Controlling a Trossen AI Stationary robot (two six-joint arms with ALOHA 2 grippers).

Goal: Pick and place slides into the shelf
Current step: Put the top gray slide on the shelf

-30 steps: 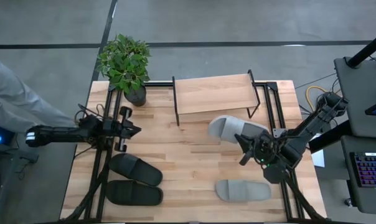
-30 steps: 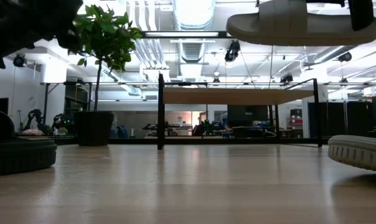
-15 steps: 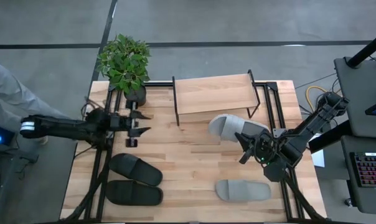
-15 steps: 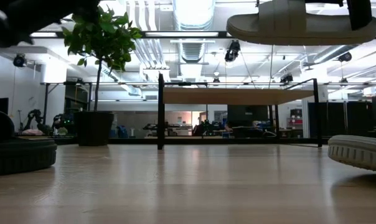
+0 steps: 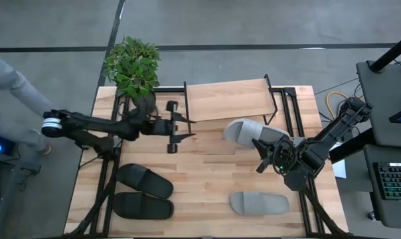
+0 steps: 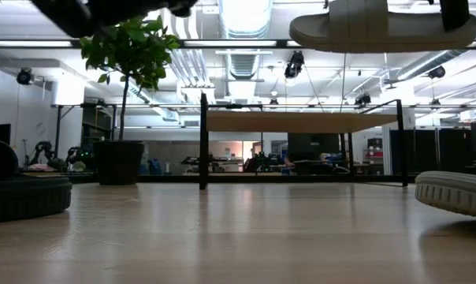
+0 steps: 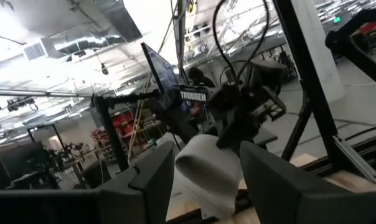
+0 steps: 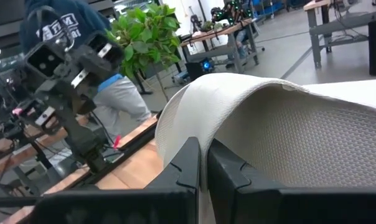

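Overhead and wrist views. The right claw (image 5: 261, 154), at 3 o'clock on the counter (image 5: 207, 179), pinches the strap of a grey slide (image 5: 245, 133) held above the boards, just below the shelf (image 5: 228, 99) at 12 o'clock. The left claw (image 5: 180, 126) hangs spread and empty at centre. A second grey slide (image 5: 258, 202) lies at 5 o'clock; two black slides (image 5: 143, 191) lie at 7 o'clock.

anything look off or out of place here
Nothing looks damaged or spilled. One grey slide hangs in the air, pinched by the right claw; its mate and the black pair lie flat on the table. The shelf stands bare.
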